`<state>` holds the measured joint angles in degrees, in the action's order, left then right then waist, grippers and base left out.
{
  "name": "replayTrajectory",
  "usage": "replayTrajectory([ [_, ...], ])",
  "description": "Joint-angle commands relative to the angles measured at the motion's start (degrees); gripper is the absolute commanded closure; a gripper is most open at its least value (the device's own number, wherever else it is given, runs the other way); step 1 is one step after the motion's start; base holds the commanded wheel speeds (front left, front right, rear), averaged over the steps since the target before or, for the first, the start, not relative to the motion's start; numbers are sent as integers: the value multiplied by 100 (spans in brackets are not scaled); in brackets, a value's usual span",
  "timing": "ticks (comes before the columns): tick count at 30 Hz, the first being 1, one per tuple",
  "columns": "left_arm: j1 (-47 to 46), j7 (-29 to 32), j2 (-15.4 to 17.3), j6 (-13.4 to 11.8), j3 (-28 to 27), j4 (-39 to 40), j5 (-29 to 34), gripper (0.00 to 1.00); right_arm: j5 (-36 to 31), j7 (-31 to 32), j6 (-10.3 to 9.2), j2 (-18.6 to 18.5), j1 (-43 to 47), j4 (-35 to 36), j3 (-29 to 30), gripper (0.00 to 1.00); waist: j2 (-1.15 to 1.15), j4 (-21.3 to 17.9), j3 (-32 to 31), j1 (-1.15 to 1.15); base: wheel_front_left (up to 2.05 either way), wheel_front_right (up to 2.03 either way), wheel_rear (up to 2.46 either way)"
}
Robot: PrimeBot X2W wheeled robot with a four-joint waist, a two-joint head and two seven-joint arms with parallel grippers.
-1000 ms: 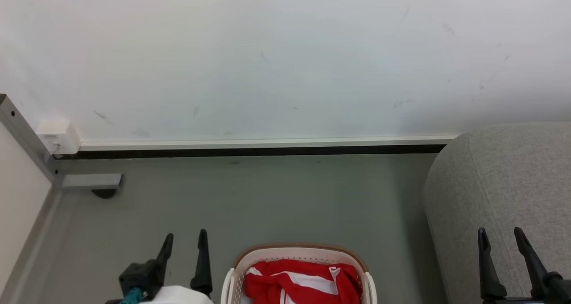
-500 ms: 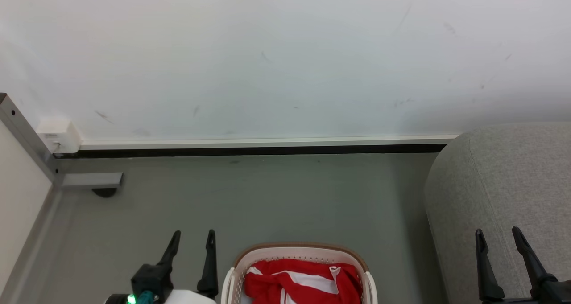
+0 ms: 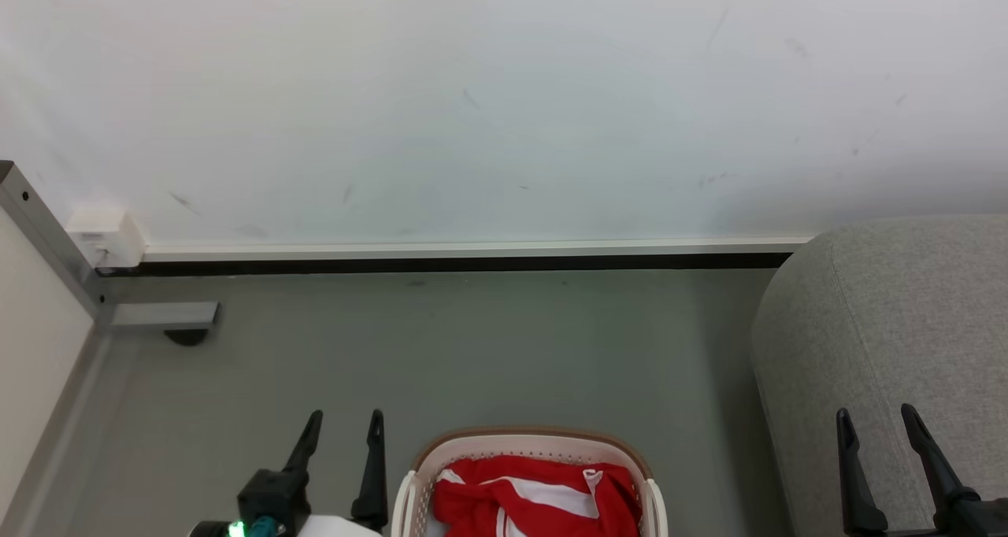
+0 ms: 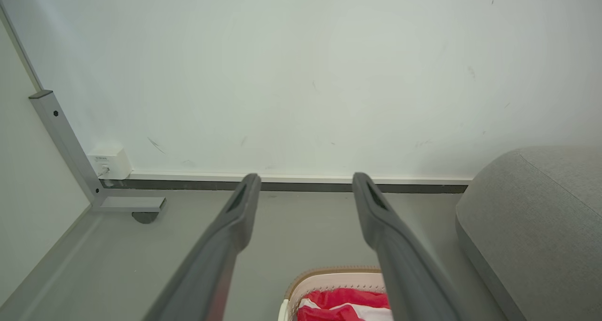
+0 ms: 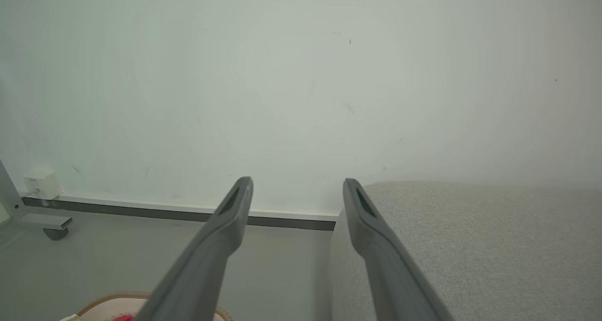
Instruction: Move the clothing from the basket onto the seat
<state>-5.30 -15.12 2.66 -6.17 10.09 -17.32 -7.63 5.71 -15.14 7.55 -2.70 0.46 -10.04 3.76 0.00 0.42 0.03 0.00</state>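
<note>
Bare indoor room, grey seat, basket

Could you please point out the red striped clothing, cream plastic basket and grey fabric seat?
red striped clothing (image 3: 465, 513): head view, fold
cream plastic basket (image 3: 528, 442): head view, far rim
grey fabric seat (image 3: 898, 324): head view, top

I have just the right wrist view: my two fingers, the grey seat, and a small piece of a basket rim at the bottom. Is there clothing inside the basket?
Observer: Yes. The head view shows red clothing with white stripes lying inside the basket.
Operator: Where is the left gripper?
Observer: The left gripper is just left of the basket, not over it. It is open and holds nothing.
Operator: And my right gripper, is it over the basket?
Observer: No. In the head view the right gripper shows against the seat, well to the basket's right, open and empty.
</note>
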Motion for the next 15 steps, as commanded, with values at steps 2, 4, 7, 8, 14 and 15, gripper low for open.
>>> replayTrajectory([
  [2,-26,-6,40,-20,9,-20,-23,0,23,-2,-12,-34,71,-22,-24,0,0,1,-7,0,0,0,0],
  [4,-19,-6,40,-14,18,-31,-38,0,22,-2,-12,-34,58,-26,-34,0,0,-2,-9,0,0,0,0],
  [7,-13,-6,40,-8,27,-40,-52,0,25,-2,-12,-34,44,-29,-51,0,0,-6,-14,0,0,0,0],
  [8,-9,-6,40,-10,27,-38,-54,0,28,-2,-12,-34,46,-28,-58,0,0,-9,-13,0,0,0,0],
  [14,-6,-6,39,-18,31,-29,-59,0,15,-2,-12,-34,22,-21,-94,0,0,-44,14,0,0,0,0],
  [15,-4,-6,39,-16,33,-31,-51,0,17,-1,-12,-34,9,-15,-103,0,0,-61,24,0,0,0,0],
])
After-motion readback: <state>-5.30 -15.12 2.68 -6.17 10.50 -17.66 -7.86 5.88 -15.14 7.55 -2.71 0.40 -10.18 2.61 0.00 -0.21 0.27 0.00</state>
